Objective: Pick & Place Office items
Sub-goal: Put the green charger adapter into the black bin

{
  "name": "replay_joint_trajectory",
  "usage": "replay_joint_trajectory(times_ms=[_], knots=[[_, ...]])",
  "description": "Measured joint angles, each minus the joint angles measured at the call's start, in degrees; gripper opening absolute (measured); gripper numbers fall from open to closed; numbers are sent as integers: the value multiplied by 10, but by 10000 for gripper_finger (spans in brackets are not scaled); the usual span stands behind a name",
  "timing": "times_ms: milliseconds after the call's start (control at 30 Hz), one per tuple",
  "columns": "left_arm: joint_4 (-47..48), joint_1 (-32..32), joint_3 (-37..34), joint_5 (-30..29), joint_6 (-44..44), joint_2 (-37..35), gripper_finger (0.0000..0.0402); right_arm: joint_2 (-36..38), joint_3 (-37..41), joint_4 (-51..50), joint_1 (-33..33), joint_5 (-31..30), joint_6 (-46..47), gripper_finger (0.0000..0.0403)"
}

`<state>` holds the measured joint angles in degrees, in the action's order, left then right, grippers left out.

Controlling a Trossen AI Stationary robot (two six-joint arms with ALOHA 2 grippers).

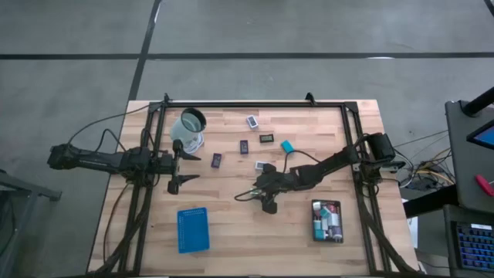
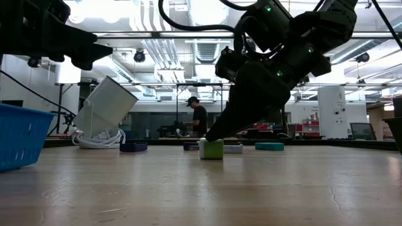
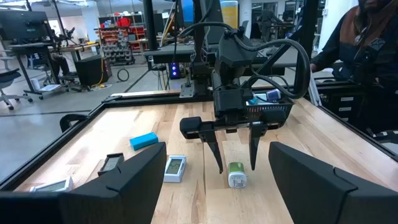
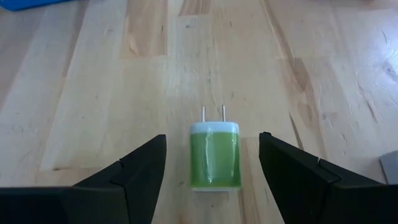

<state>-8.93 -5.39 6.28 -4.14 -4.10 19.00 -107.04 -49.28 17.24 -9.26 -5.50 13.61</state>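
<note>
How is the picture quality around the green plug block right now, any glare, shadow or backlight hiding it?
Right wrist view: green plug block sharp and evenly lit between the open right gripper fingers, its face faintly glossy. Low view: bright ceiling lights backlight the scene, so the right arm is a dark silhouette, yet the block reads clearly. High view: the block is hidden beneath the gripper. Left wrist view: clear; left gripper open.

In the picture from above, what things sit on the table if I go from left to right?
Blue tray → white corded device → purple block → teal block → black tray.
</note>
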Motion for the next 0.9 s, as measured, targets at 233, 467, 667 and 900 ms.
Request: replay_joint_trajectory(times_ms=[233, 467, 667, 900], knots=[[0, 0, 0, 0, 0, 0, 289, 0, 0, -11, 0, 14, 32, 244], [0, 0, 0, 0, 0, 0, 290, 0, 0, -18, 0, 16, 37, 253], [0, 0, 0, 0, 0, 0, 289, 0, 1, -25, 0, 16, 58, 248], [0, 0, 0, 0, 0, 0, 289, 0, 1, -30, 0, 15, 58, 236]])
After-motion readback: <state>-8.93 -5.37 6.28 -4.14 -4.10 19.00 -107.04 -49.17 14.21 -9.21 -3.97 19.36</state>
